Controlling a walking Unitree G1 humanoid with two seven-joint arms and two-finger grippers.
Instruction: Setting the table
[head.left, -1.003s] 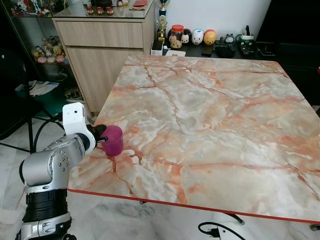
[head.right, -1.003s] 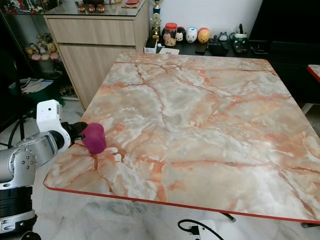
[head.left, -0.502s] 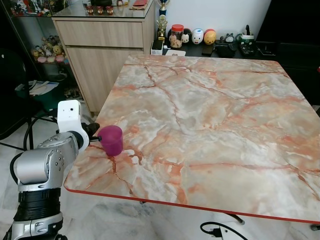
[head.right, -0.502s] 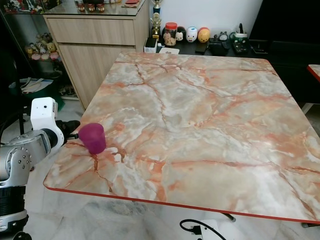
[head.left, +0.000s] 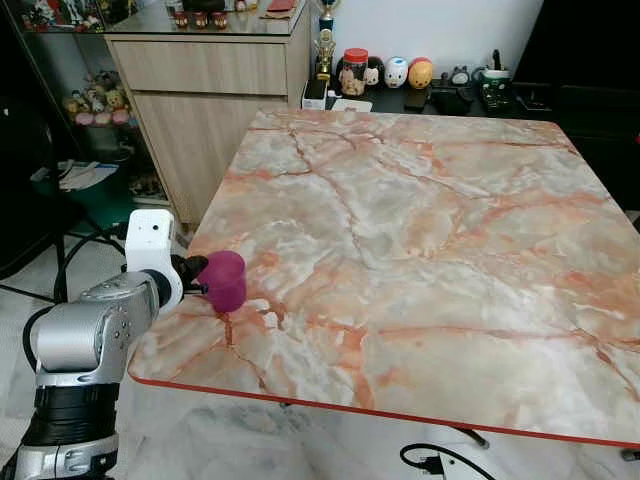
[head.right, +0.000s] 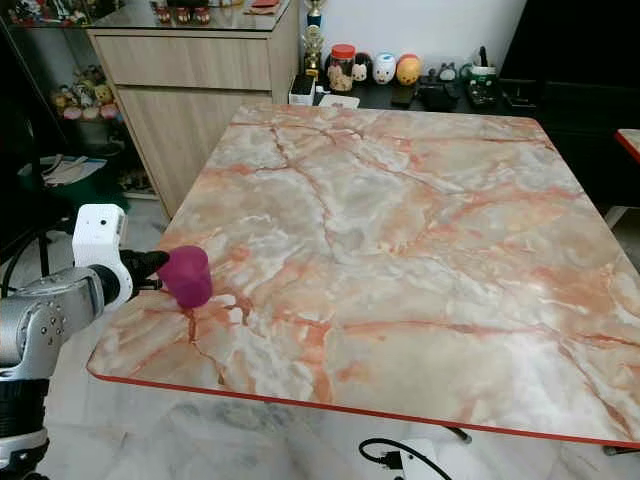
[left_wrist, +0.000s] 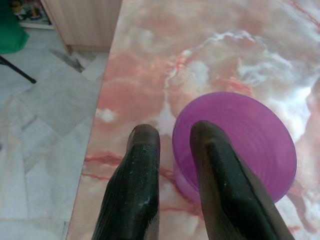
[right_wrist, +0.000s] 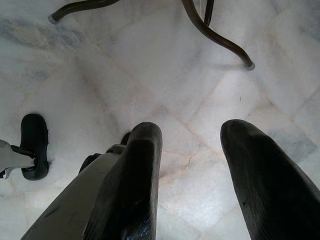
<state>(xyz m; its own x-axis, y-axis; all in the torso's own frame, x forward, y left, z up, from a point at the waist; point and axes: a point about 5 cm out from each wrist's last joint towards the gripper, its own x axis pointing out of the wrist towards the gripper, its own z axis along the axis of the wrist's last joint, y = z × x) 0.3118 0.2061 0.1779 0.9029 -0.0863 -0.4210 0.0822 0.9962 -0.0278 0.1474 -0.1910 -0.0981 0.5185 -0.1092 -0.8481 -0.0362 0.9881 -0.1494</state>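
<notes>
Left pincer (left_wrist: 170, 150) at the desk's (head.left: 420, 230) near left corner, fingers (left_wrist: 137, 170) slightly parted, both black fingers outside the purple cup, at its left side. Cup upright on the marble top, close to the left edge, mouth up. Right pincer (right_wrist: 192, 165) hanging idle over the pale tiled floor (right_wrist: 150, 75), fingers wide apart, gripping nothing. Beyond the desk, a wooden cabinet (head.left: 215, 90) and small figurines (head.left: 395, 72) against the wall. No writing legible.
</notes>
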